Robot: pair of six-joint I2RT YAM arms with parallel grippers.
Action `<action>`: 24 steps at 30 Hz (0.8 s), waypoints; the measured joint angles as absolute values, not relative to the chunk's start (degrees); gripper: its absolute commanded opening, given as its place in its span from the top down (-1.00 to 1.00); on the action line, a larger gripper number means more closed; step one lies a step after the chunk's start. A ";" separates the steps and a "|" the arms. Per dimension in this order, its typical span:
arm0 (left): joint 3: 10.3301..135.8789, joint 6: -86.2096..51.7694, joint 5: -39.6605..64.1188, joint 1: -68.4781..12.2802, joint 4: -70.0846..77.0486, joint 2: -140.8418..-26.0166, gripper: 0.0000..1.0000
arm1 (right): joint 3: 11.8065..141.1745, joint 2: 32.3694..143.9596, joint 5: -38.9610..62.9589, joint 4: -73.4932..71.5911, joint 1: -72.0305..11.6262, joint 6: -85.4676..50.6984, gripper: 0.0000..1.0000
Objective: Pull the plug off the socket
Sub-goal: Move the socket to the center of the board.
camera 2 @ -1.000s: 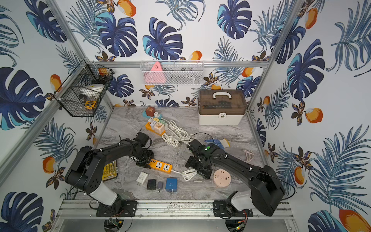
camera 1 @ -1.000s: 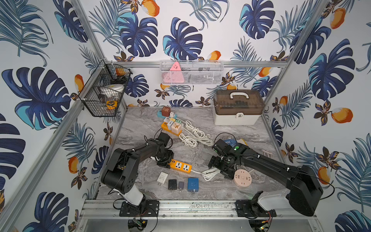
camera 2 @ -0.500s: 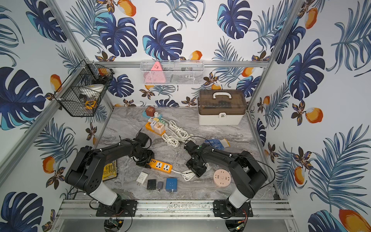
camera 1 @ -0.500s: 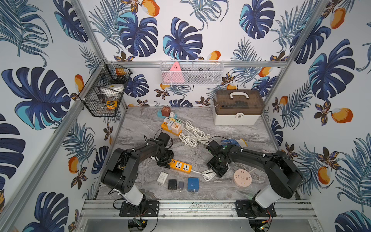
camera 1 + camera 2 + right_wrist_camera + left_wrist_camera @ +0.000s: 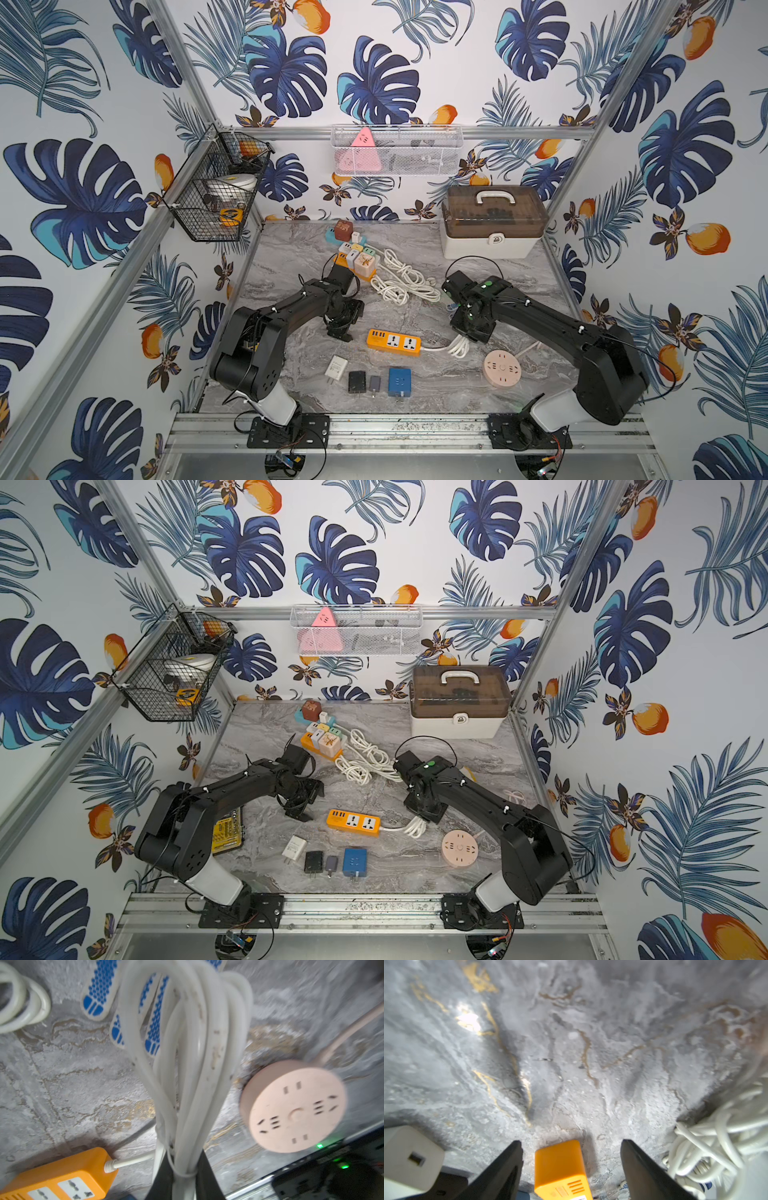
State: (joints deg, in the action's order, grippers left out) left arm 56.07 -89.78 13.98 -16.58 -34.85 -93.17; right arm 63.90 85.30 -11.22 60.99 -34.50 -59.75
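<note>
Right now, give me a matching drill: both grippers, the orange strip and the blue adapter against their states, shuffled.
Things:
1. left gripper
2. right gripper
3. orange strip
4. blue adapter

States:
A. shut on the white cord bundle
B. lying loose, plugged into nothing
C. open, holding nothing
D. both outlets empty, cord attached

Pairs: 1-C; 2-A; 3-D; 4-B
</note>
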 measured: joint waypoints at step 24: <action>55.75 -84.01 11.40 -16.51 -37.71 -89.69 -0.60 | 76.34 101.10 -16.60 61.84 -4.73 -21.85 0.76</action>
